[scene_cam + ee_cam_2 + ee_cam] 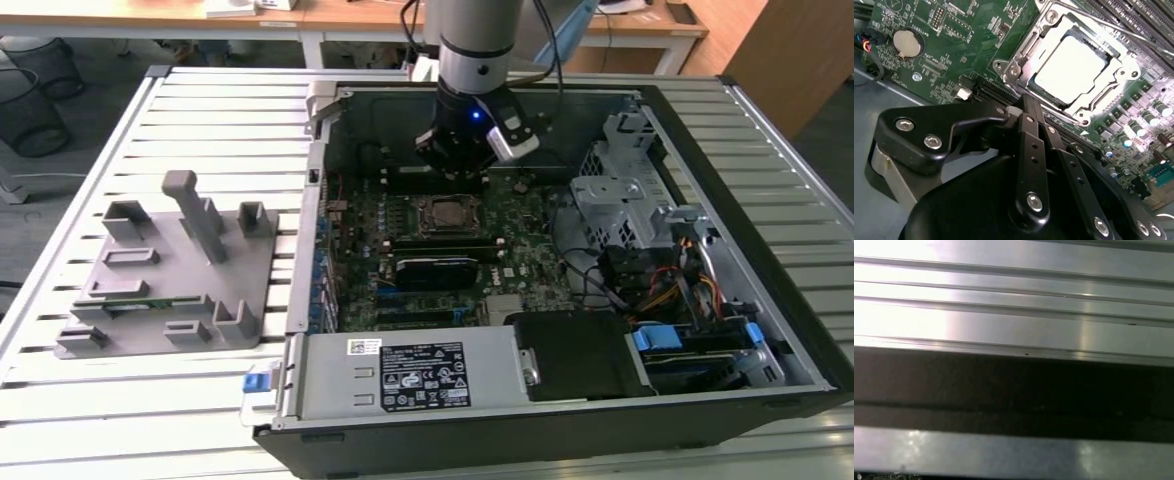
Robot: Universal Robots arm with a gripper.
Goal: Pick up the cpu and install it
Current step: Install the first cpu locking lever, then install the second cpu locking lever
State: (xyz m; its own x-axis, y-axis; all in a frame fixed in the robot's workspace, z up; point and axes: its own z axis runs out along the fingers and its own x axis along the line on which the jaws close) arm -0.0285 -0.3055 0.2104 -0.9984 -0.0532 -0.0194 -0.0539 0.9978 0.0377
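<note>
The cpu (1070, 67), a flat square chip with a bright silver top, lies inside the metal-framed socket (1019, 55) on the green motherboard (949, 45). In the exterior view the cpu (445, 212) sits in the socket at the middle of the open computer case. My gripper (458, 178) hangs from the arm just behind the socket, a little above the board. In the second wrist view the black fingers (1028, 130) come together at a point, and the gripper (1024, 102) is shut with nothing in it.
A grey plastic fixture (174, 270) with posts and blocks stands on the slatted metal table (120, 400) at the exterior view's left. Inside the case are a power supply (414, 375), a drive cage (625, 195) and coloured cables (667, 290). The case walls (314, 220) ring the board.
</note>
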